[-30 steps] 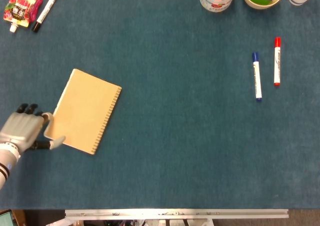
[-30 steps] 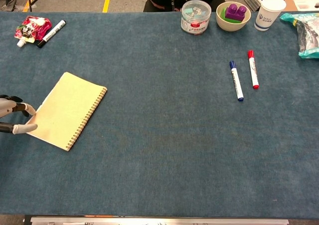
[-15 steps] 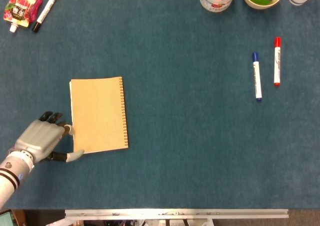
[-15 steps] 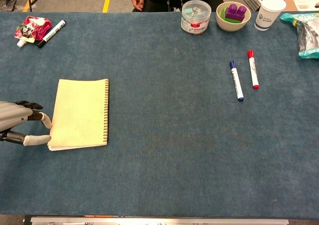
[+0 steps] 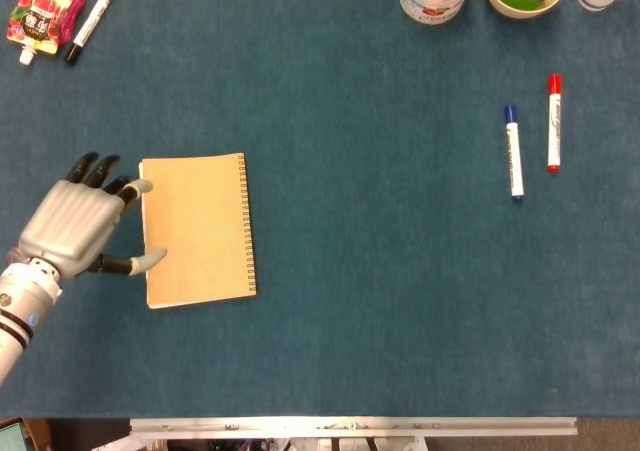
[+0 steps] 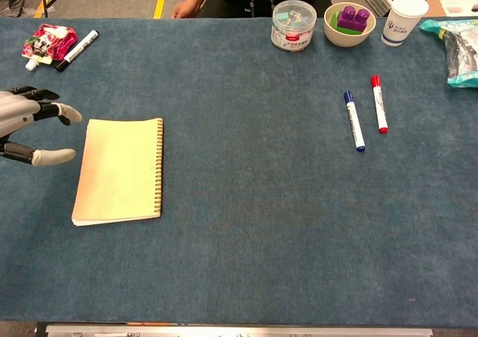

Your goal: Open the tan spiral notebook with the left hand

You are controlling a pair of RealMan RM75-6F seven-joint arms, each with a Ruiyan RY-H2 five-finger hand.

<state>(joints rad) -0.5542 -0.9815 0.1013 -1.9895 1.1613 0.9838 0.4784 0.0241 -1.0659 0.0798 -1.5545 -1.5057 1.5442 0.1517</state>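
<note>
The notebook [image 5: 197, 229] lies closed and flat on the blue surface [image 5: 380, 271], left of centre, its spiral binding along the right edge. The left hand [image 5: 72, 231] sits just beside the notebook's left edge, fingers [image 5: 138, 185] spread and released, grasping nothing; in the head view the thumb tip overlaps the cover's left margin, but contact cannot be confirmed. Far right lie a blue marker [image 5: 513, 153] and a red marker [image 5: 553, 123], side by side. A black marker [image 5: 91, 22] and a pouch [image 5: 42, 13] occupy the far left corner.
</note>
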